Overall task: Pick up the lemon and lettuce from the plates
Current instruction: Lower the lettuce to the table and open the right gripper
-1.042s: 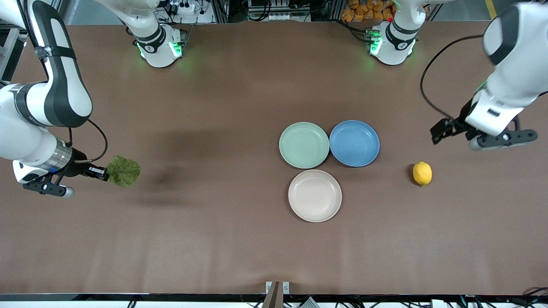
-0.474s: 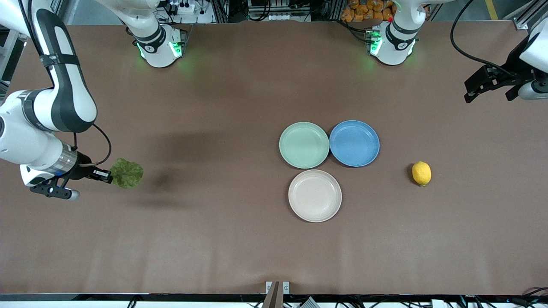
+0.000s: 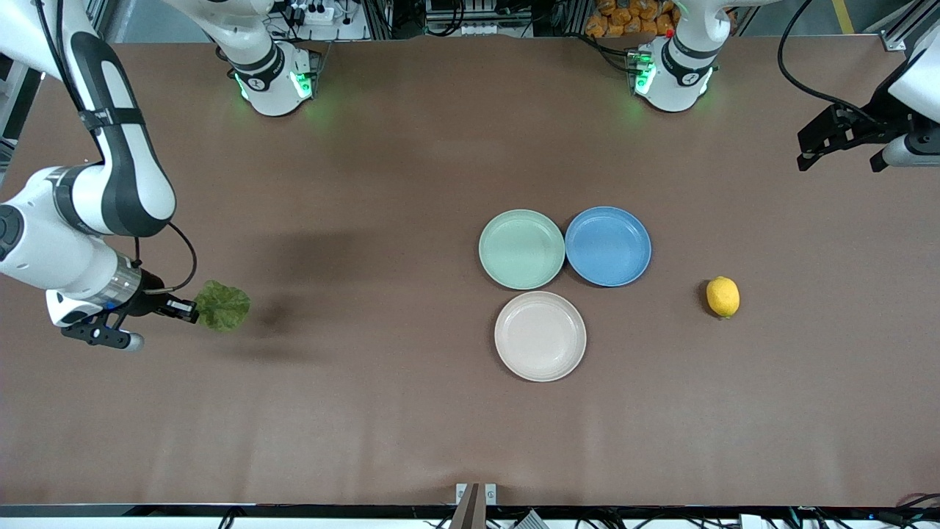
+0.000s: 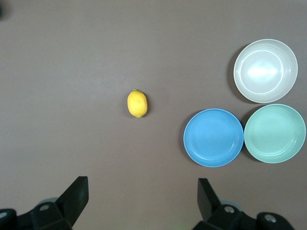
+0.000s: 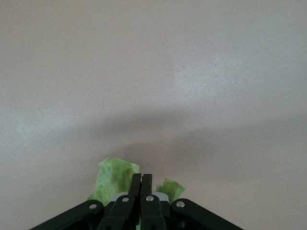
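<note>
The lemon [image 3: 723,297] lies on the bare table toward the left arm's end, apart from the plates; the left wrist view shows the lemon [image 4: 137,103] too. My left gripper [image 3: 841,163] hangs open high over the table's edge at that end, jaws [image 4: 142,184] wide with nothing between them. At the right arm's end my right gripper [image 3: 192,310] is shut on the lettuce [image 3: 222,306], a crinkled green leaf held well above the table. The lettuce [image 5: 115,178] sticks out around the closed fingertips [image 5: 141,178]. The mint plate [image 3: 521,249] and the beige plate [image 3: 540,336] hold nothing.
A blue plate [image 3: 608,246] touches the mint one, on the side toward the lemon. All three plates sit together mid-table, seen also in the left wrist view: blue plate [image 4: 213,137], mint plate [image 4: 275,133], beige plate [image 4: 265,71]. Brown tabletop surrounds them.
The left arm rose and swung away from above the lemon toward the table's end, then settled. The right gripper shifted slightly toward the plates and lower, still holding the lettuce.
</note>
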### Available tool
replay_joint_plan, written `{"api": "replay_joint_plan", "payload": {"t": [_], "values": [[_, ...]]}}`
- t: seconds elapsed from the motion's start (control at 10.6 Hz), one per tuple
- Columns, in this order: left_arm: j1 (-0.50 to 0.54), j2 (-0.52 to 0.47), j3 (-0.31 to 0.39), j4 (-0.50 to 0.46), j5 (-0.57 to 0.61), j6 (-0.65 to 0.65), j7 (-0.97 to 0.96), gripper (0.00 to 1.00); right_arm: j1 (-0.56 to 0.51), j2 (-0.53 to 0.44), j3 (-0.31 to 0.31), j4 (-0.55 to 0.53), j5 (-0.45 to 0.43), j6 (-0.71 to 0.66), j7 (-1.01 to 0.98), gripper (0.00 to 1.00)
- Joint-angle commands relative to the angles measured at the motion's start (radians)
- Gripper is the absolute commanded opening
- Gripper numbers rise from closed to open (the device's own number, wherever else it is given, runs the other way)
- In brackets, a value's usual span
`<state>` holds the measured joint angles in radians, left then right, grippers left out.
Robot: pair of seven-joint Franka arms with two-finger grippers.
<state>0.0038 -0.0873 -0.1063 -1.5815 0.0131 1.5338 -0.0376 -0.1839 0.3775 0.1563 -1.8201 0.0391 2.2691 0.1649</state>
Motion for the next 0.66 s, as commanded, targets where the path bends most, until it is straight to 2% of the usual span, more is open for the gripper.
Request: {"api": "replay_joint_plan", "payload": {"t": [0.0,0.57], "values": [[0.007,0.026,0.003,0.032,-0.068,-0.029,0.028,1.00,-0.012,0.052,0.012,-0.031,-0.010,0.109,-0.010,0.00],[0.009,0.029,0.007,0.031,-0.059,-0.027,0.021,1.00,-0.022,0.173,0.011,-0.041,-0.012,0.282,-0.011,0.00]]}}
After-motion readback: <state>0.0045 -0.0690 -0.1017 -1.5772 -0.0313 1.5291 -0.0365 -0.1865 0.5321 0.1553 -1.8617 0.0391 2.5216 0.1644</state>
